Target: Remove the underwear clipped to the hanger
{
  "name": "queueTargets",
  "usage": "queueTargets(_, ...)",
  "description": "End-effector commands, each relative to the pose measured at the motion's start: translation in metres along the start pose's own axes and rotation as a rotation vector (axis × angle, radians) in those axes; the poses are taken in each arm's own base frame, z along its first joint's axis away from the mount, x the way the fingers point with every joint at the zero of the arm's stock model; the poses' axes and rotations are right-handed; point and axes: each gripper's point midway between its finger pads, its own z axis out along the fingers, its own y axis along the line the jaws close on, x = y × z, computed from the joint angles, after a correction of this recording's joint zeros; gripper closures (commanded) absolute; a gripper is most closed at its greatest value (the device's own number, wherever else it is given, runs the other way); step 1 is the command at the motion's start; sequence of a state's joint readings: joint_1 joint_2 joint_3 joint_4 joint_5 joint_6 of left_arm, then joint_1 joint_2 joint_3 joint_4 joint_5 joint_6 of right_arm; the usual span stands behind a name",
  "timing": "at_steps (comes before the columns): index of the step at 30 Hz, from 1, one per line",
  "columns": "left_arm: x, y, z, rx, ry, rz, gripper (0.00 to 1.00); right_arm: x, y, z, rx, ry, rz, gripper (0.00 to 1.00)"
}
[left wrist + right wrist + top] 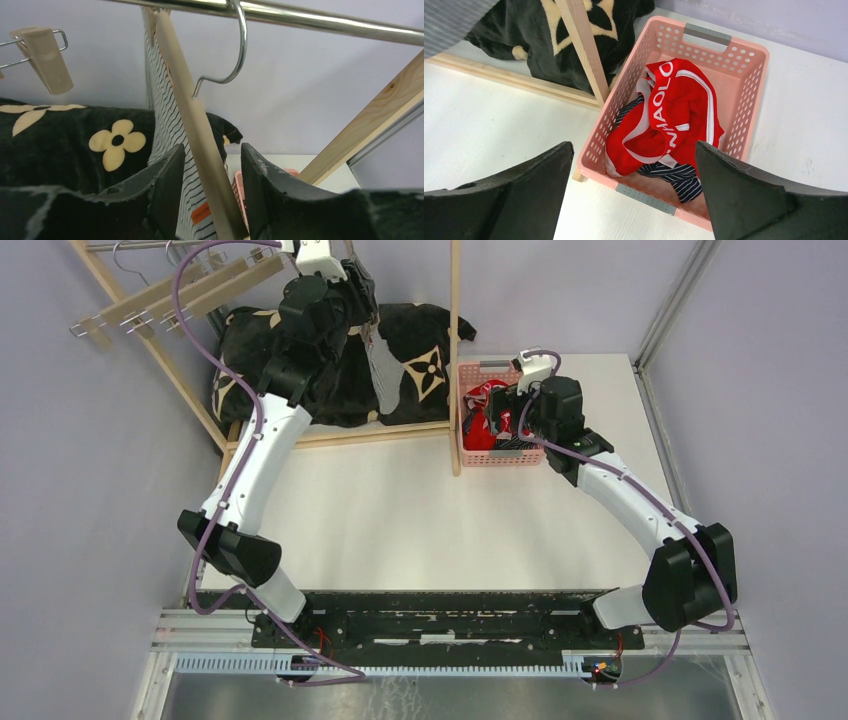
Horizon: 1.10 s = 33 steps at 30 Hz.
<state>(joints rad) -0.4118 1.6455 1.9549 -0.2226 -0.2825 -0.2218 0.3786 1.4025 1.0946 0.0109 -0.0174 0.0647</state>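
Top cam first, using the pink basket [490,462] as my reference. The grey striped boxer [383,370] hangs off to the left of the basket, past the wooden post, in front of the black flower cushion [330,390]. It's the only one not in the basket yet. On the left wrist cam, the left gripper [212,147] is part open and straddles the wooden hanger bar [197,125]. The grey cloth sits against its left finger, and it isn't clamped on anything as far as I can see. My take: go for the cloth just under the clip rather than the bar, then tug straight down so the hook [239,50] doesn't hop off the rail [310,19]. On the right wrist cam, the right gripper [634,145] is spread wide and empty, hovering over the basket. Count: three boxers, the grey one hanging plus the red boxer [674,115] and navy striped boxer [676,176] inside the basket. There's one basket and one cushion.
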Motion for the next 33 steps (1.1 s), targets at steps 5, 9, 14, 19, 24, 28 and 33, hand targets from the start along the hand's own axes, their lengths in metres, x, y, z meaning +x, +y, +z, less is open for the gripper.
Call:
queueTargets(5,-0.013,0.004,-0.008,-0.015,-0.028,0.036,0.63,-0.021,-0.001,-0.006,0.012,-0.073,0.001,0.0)
queueTargets(9,-0.017,0.002,-0.009,-0.004,-0.039,0.035,0.73,-0.02,0.001,-0.006,0.006,-0.076,0.003,0.0)
queueTargets(14,-0.014,0.003,-0.007,-0.004,-0.036,0.042,0.77,-0.023,-0.001,-0.01,0.012,-0.087,-0.002,0.0)
queueTargets(19,-0.009,0.003,-0.003,-0.004,-0.034,0.047,0.97,-0.024,0.0,-0.011,0.01,-0.092,-0.003,0.0)
queueTargets(24,-0.014,-0.003,0.0,0.023,-0.057,0.049,0.97,-0.021,-0.001,-0.008,0.013,-0.086,-0.007,0.0)
queueTargets(28,-0.025,-0.011,-0.001,0.073,-0.115,0.062,0.97,-0.019,-0.001,-0.006,0.017,-0.082,-0.011,0.0)
queueTargets(33,-0.051,-0.017,-0.007,0.103,-0.182,0.077,0.97,-0.014,-0.003,-0.001,0.025,-0.07,-0.018,0.0)
